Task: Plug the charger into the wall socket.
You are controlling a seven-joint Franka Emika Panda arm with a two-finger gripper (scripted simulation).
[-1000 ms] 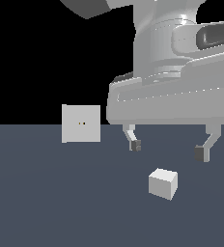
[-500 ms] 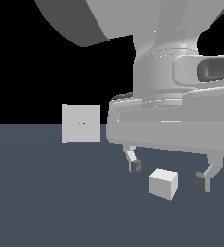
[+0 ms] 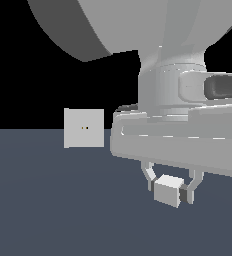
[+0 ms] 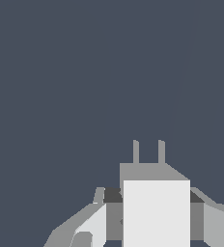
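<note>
The charger [image 3: 168, 191] is a small white-grey block low on the exterior view's right, on or just above the dark floor. My gripper [image 3: 170, 193] has come down over it, with one finger pressed to each side, shut on it. In the wrist view the charger [image 4: 156, 212] shows two prongs [image 4: 147, 152] pointing away from the camera, and the dark pads [image 4: 112, 195] touch its sides. The wall socket [image 3: 84, 128], a flat upright white panel with two tiny holes, stands farther back on the exterior view's left, well apart from the charger.
The dark blue-grey floor [image 3: 53, 200] stretches between the charger and the socket. My arm's large grey body [image 3: 178, 135] fills the upper right of the exterior view. Behind the socket the background is black.
My gripper has dropped down around the charger and its fingers have drawn in from a wide stance until they touch the block's sides. The socket has not moved.
</note>
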